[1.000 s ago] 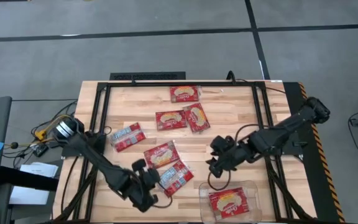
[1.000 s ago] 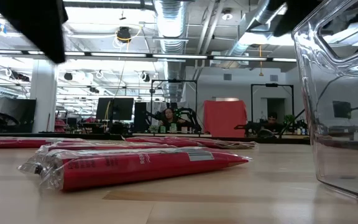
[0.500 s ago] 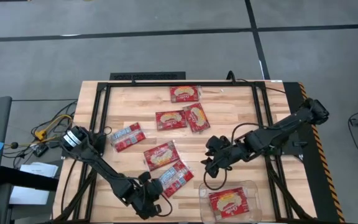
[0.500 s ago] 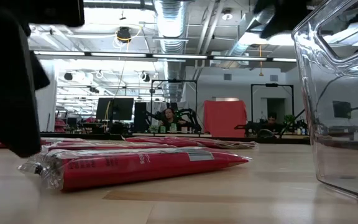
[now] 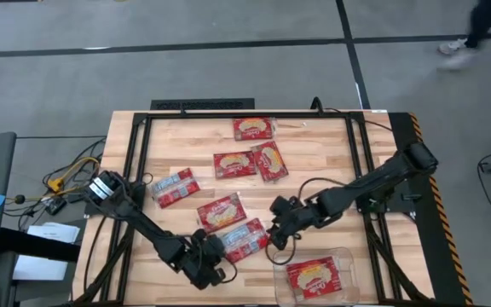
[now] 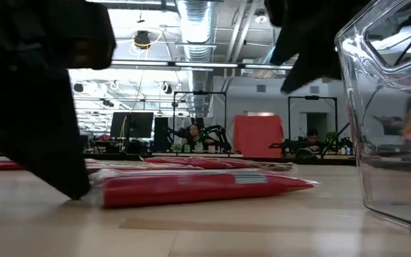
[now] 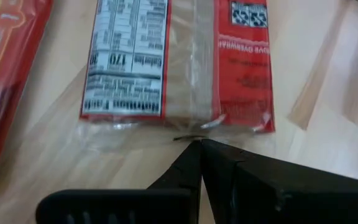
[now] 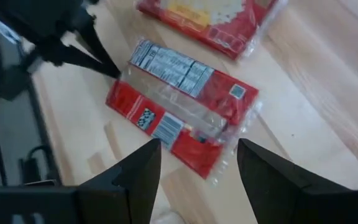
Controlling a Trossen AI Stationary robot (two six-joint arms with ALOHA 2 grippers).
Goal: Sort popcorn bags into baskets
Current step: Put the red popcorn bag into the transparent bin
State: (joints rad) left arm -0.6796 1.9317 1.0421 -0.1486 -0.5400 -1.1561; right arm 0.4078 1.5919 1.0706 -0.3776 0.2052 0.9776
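My left gripper [image 7: 199,146], fingertips pressed together, touches the clear edge of a face-down popcorn bag [image 7: 178,62]. My right gripper [image 8: 197,163] hovers wide open over that bag's far side, empty. Only the high view shows the basket [image 5: 341,257] just beside this bag, holding another packet [image 5: 312,277].

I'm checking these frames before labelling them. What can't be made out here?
- Low view: the dark left arm hides the nearest popcorn bag's end.
- High view: the left gripper is too small to show a grip.
- Low view: the clear tub is cut off by the edge.
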